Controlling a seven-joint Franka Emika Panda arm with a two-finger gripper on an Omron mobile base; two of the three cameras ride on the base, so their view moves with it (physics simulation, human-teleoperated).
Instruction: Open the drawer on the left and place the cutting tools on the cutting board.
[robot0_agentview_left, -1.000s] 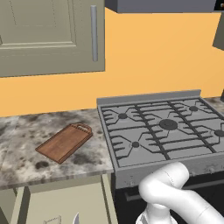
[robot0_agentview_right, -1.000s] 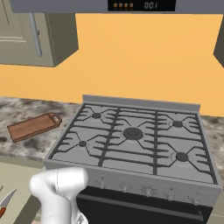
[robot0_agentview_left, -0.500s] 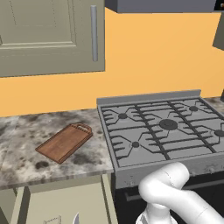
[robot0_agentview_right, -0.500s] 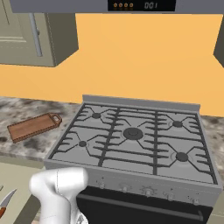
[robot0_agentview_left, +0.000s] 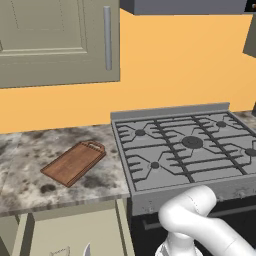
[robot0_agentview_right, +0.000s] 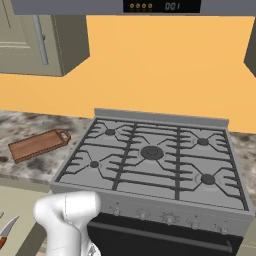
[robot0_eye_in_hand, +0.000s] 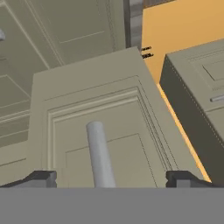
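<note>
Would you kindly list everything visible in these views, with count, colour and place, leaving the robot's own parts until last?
cutting board: one, reddish-brown, lying flat on the counter left of the stove.
counter: one, mottled grey stone, left of the stove.
stove: one, grey, several burners under dark grates, knobs along its front.
drawer: one, beige-grey, pulled open below the counter.
knife blade: one, silver with a reddish handle end, in the open drawer.
wall cabinet: one, beige, vertical silver handle, above the counter.
wall: orange, behind the stove.
silver bar handle: one, on a beige panel, between the fingertips in the hand view.
arm: one, white, rising in front of the stove.
gripper: one, dark fingertips spread wide either side of the handle.
</note>
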